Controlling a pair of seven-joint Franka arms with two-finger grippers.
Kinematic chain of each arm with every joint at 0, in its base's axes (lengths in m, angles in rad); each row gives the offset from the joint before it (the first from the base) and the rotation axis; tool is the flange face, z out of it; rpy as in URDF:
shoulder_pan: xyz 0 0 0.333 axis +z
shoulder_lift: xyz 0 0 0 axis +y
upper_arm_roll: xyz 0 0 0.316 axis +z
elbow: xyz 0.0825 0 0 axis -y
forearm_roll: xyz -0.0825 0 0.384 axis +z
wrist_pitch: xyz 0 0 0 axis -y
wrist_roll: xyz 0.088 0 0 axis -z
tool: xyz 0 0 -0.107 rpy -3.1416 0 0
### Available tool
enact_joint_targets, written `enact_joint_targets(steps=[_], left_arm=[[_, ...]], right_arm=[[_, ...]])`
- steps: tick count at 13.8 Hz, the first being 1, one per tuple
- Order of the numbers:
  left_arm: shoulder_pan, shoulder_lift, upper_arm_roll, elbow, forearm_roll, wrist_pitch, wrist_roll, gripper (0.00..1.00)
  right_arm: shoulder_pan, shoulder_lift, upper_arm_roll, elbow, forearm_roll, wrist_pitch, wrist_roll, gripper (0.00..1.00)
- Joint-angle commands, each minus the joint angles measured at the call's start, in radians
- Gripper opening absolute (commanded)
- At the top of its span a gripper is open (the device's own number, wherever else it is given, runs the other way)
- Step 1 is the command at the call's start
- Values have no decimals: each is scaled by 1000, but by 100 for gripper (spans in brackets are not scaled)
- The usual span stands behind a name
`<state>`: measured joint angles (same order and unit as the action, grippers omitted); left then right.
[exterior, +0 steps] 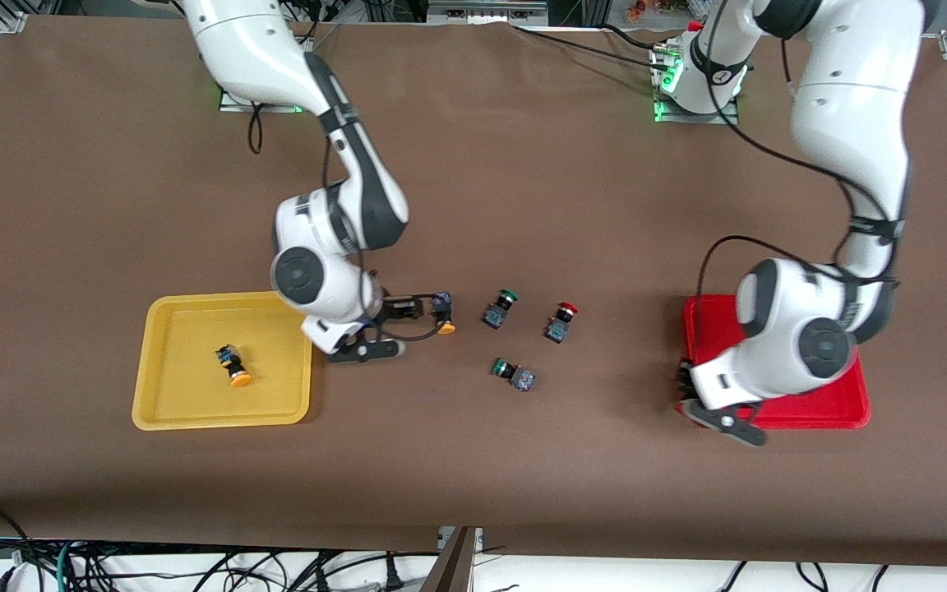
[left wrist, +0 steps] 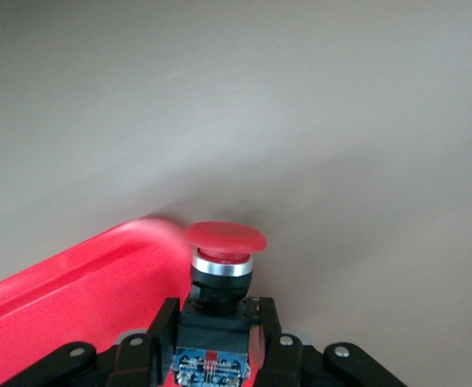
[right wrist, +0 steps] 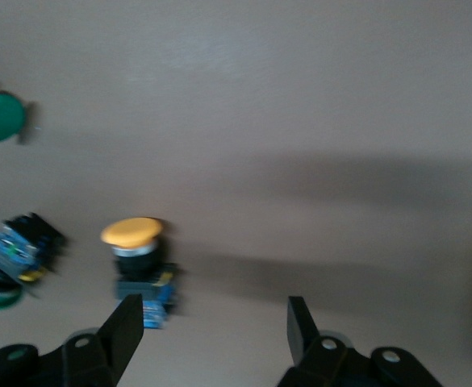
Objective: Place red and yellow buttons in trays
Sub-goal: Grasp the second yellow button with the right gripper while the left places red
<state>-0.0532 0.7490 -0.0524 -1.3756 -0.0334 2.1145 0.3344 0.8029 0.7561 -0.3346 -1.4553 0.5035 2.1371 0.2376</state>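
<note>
From the front, you see two green buttons (exterior: 501, 308) (exterior: 513, 374) and one red button (exterior: 561, 321) on the brown worktop (exterior: 523, 164) between the yellow tray (exterior: 161, 411) and red tray (exterior: 835, 407). One yellow button (exterior: 232, 365) lies in the yellow tray; another (exterior: 443, 313) lies just beside the right tool (exterior: 416, 309).

Your left wrist view shows the left tool (left wrist: 218, 322) clamped on a red-capped button (left wrist: 223, 258) at the red tray's rim.

Your right wrist view shows the right tool's fingers (right wrist: 127, 326) spread wide, gripping nothing.

Yellow button (exterior: 233, 367) in yellow tray (exterior: 169, 418)
</note>
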Motion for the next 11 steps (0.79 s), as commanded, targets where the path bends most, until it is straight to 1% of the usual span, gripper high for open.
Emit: enact_joint_targets(steps=[1, 3, 5, 8, 10, 11], left_arm=[[85, -62, -14, -34, 13, -60, 41, 23], [162, -63, -15, -37, 15, -112, 48, 24], [235, -62, -15, -71, 13, -107, 80, 24], [318, -62, -15, -88, 13, -113, 80, 27], [357, -62, -15, -118, 6, -100, 80, 27], [369, -62, -15, -132, 6, -75, 80, 27]], right_arm=[[82, 37, -14, -3, 21, 84, 112, 80], [119, 61, -14, -10, 21, 139, 184, 80], [137, 80, -12, -10, 15, 156, 207, 80], [139, 85, -15, -11, 9, 159, 197, 80], [139, 85, -17, -11, -5, 158, 193, 80], [139, 85, -17, -13, -17, 156, 192, 80]])
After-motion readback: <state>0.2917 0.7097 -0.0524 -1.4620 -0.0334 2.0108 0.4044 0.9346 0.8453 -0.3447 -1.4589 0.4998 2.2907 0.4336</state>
